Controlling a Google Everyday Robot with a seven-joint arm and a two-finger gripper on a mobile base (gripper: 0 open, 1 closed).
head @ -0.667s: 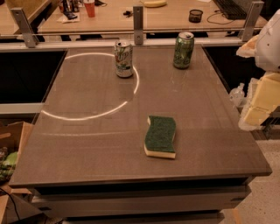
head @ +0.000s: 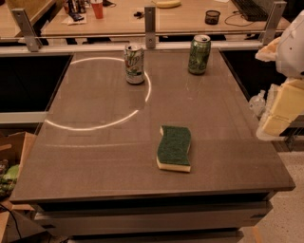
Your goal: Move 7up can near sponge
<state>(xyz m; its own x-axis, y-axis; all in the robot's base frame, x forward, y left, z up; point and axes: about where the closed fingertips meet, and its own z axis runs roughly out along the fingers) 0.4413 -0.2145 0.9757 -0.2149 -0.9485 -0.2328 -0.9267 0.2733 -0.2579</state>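
Counting two cans standing on one tabletop: one 7up can and one darker green can. Counting a single sponge lying there too. Counting three metal posts rising along the far edge, plus one red cup behind them. Counting one pincer, hanging just off the tabletop's right side.

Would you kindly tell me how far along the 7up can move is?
Nothing looks done: the 7up can stands at the table's far side, apart from the sponge near the front. In hand: nothing; the gripper hangs beyond the table's right edge. Left: grasp, carry, place.
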